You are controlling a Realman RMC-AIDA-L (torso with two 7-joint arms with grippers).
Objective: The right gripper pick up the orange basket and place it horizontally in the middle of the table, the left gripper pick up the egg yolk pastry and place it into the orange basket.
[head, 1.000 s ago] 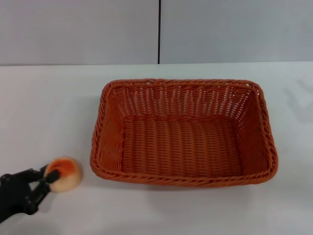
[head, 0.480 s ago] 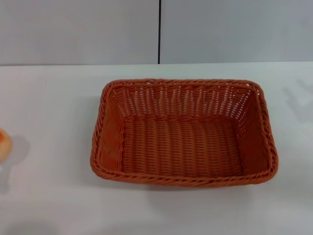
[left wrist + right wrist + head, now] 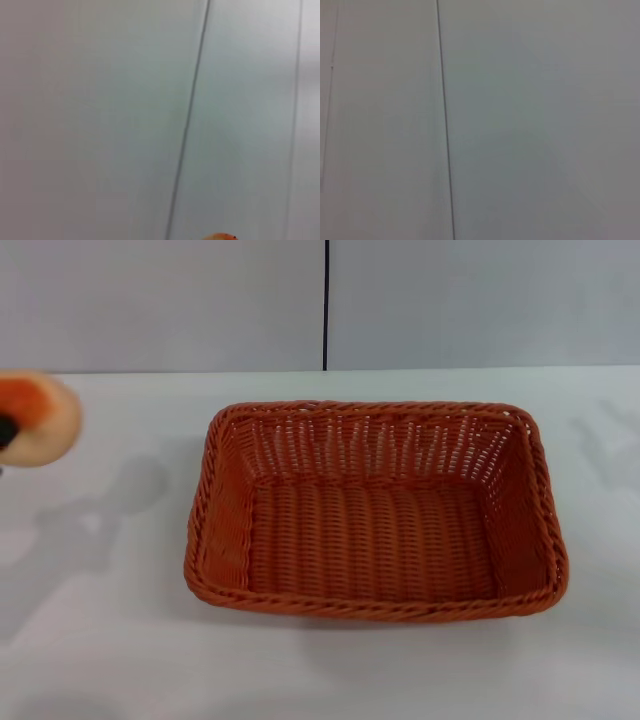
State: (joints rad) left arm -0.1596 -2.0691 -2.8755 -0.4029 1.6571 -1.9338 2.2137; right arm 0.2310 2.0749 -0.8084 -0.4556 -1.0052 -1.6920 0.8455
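The basket point(image 3: 375, 510) lies long side left-right on the surface point(image 3: 100, 640). The left pincer point(image 3: 4, 430) grips the pastry point(image 3: 40, 420) aloft, far left.

Open table point(image 3: 110, 640) around orange basket point(image 3: 375, 605)

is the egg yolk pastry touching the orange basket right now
Apart. The head view shows the egg yolk pastry held up at the far left edge, with bare table between it and the orange basket.
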